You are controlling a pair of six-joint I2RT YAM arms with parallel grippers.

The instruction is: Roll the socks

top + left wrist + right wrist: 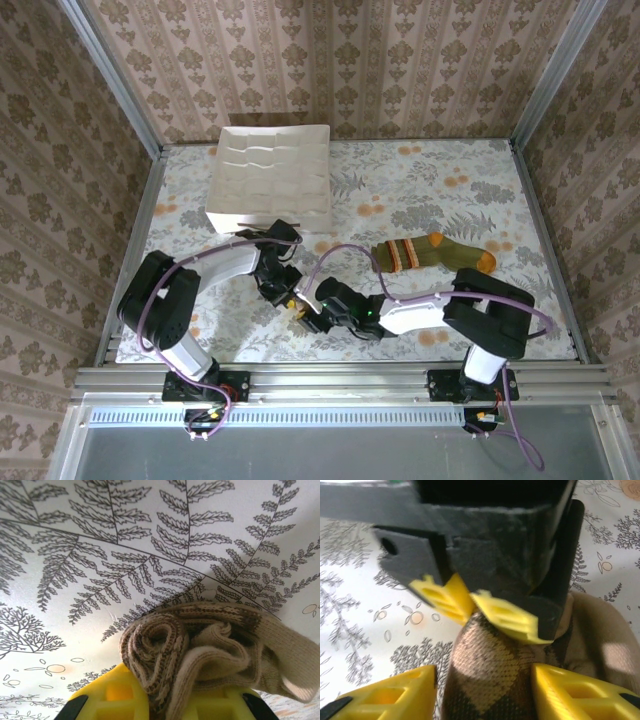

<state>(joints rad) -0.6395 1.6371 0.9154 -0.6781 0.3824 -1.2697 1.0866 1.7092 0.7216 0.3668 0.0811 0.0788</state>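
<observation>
L end effector (167,700) pinches rolled argyle sock (200,645), fingers mostly cut off; R end effector (485,690) spread astride it, contact unclear.

We see three walls (330,60) around the desk (420,185), papered in a tan damask pattern with vertical stripes. Aluminium posts (114,76) stand at the two far corners, and an aluminium rail (340,381) runs along the near edge, with a slotted strip (330,415) just below it. The desk wears a pale cover printed with grey ferns and small orange blossoms. Soft, even light leaves only faint shadows.
</observation>
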